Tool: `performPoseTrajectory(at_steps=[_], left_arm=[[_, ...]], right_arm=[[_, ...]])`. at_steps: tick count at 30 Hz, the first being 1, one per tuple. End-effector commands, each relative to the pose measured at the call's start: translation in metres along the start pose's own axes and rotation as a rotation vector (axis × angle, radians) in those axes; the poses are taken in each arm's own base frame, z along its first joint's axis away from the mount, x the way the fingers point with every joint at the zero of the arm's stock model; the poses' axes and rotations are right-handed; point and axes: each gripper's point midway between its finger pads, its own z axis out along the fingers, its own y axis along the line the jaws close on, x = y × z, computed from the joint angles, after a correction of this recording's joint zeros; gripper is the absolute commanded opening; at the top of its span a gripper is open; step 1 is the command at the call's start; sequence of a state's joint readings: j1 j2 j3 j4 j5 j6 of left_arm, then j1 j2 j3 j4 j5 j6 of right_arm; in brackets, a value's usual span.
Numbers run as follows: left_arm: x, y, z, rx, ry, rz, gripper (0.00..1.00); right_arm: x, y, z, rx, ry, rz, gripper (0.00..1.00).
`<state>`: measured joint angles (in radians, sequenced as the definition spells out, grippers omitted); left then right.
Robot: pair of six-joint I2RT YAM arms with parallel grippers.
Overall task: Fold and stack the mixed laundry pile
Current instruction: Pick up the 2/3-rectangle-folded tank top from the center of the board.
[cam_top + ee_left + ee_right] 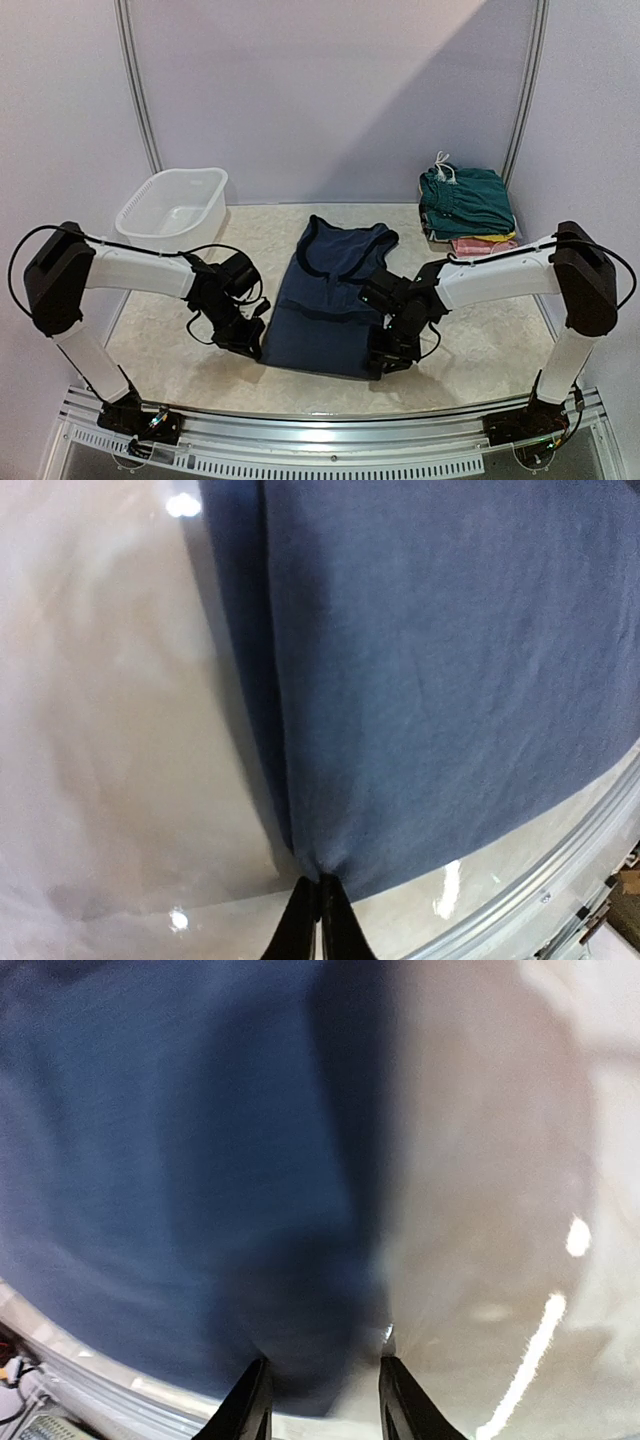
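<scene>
L tool [320, 888] clenched on navy top [450, 660] hem corner; R tool [320, 1370] released, astride other corner. Open L too, then draw both back from the hem, top left flat.

Pale, glossy marbled table [480, 350] w/ a metal rail [330, 440] along the near edge; light glints show on the surface in both wrist views. Centre: navy top [325, 310] spread out on it, neck toward the far wall, hem toward the rail. Far-left corner: white plastic tub [205, 215], upright, well apart from the top. Far-right corner: small folded stack, w/ a pink garment [470, 246] at the bottom on the tabletop, a yellow layer [497, 238] over it, and teal shorts [465, 198] w/ white drawstring [443, 168] on top.
</scene>
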<state>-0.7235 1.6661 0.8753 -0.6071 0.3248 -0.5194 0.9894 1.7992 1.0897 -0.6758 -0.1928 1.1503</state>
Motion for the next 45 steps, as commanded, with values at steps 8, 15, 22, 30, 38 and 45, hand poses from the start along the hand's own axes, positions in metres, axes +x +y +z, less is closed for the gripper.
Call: performPoseTrajectory(at_steps=[8, 15, 22, 30, 38, 45], left_arm=[[0.030, 0.000, -0.026, 0.017, -0.073, -0.039, 0.46], [0.038, 0.000, -0.027, 0.077, -0.100, -0.049, 0.57], [0.038, 0.002, -0.019, 0.142, -0.108, -0.082, 0.58], [0.038, 0.001, -0.013, 0.173, -0.101, -0.095, 0.56], [0.035, 0.000, -0.007, 0.179, -0.091, -0.102, 0.53], [0.029, 0.003, -0.007, 0.158, -0.108, -0.106, 0.50]], right_arm=[[0.017, -0.017, -0.036, -0.091, -0.085, 0.057, 0.53], [0.031, -0.028, -0.033, -0.257, -0.117, 0.134, 0.63], [0.043, -0.027, -0.018, -0.305, -0.112, 0.131, 0.63], [0.049, -0.019, 0.002, -0.328, -0.085, 0.138, 0.58], [0.050, -0.018, 0.016, -0.322, -0.070, 0.157, 0.51], [0.050, -0.021, 0.024, -0.294, -0.057, 0.182, 0.44]])
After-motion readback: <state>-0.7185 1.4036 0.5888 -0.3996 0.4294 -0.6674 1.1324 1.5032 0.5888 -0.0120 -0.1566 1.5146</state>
